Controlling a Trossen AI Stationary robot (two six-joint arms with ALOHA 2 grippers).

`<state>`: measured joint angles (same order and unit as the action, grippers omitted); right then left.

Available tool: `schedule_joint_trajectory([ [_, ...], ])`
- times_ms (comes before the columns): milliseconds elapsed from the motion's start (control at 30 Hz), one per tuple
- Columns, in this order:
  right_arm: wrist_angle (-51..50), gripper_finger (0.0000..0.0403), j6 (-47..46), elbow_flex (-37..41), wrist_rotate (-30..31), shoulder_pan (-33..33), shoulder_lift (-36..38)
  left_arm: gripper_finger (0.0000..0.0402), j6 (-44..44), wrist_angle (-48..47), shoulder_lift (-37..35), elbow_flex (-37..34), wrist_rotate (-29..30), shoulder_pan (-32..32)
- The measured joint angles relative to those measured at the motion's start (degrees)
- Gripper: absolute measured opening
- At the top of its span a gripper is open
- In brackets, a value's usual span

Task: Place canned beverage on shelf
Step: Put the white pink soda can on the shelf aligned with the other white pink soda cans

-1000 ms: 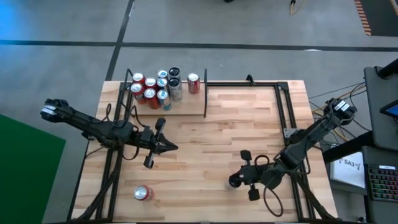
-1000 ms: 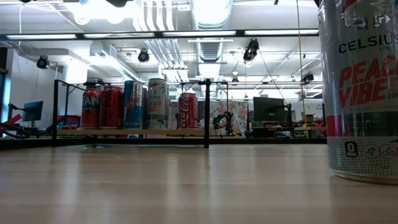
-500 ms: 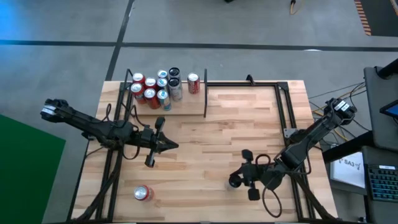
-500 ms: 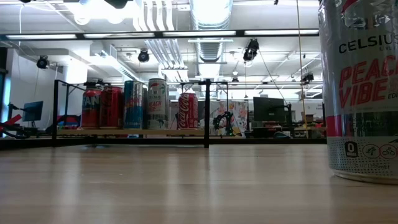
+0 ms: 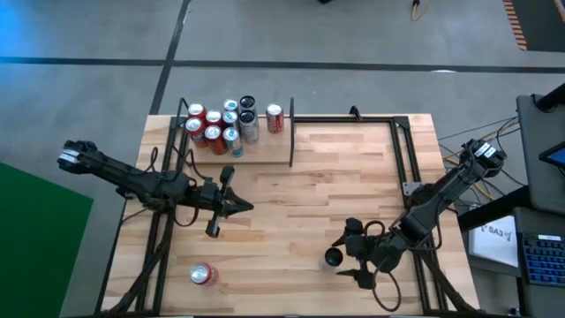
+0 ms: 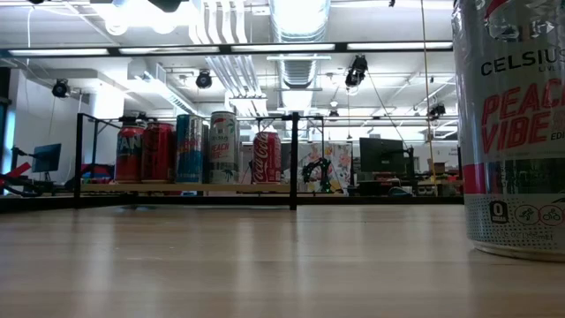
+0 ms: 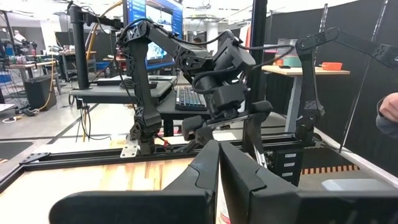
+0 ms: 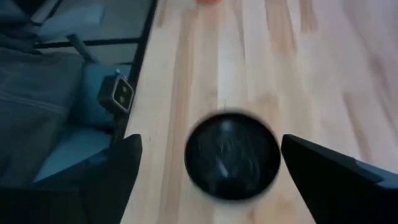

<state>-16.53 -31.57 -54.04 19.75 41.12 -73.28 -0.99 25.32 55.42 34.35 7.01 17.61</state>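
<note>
A silver Celsius can [image 6: 512, 132] stands upright on its base on the table, near the front right. From above its dark top [image 5: 333, 257] shows. My right gripper [image 5: 346, 256] is open, slanting down over the can, one finger on each side of it. In the right wrist view a gap shows between the can top [image 8: 232, 154] and each finger. The shelf [image 5: 349, 146] is the wood board inside black rods at the far edge. My left gripper [image 5: 245, 208] is shut and waits level over the table's left middle.
Several cans [image 5: 221, 125] stand on the shelf, left of the black divider rod [image 5: 292, 141]; they also show in the low view [image 6: 199, 147]. A red can [image 5: 201, 275] stands upright near the front left. Bare table top lies right of the divider.
My right gripper has opened over the Celsius can, rolling its wrist and tipping down a little while staying in place. The can stays upright on the table where it was.
</note>
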Motion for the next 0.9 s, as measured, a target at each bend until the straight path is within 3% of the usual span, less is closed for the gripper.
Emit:
schedule_joint_trajectory([
  [167,-4.5,0.0384,-6.4,0.0,-0.3,0.0,0.0,0.0000,0.0,0.0,0.0,0.0,0.0,0.0],
  [433,-4.4,0.0384,-6.8,0.4,1.2,0.0,-0.4,0.0000,0.0,0.0,0.0,0.0,0.0,0.0],
  [900,-3.5,0.0384,-7.5,0.5,1.6,-0.1,-10.0,0.0000,0.3,0.0,0.0,0.0,0.1,0.0],
])
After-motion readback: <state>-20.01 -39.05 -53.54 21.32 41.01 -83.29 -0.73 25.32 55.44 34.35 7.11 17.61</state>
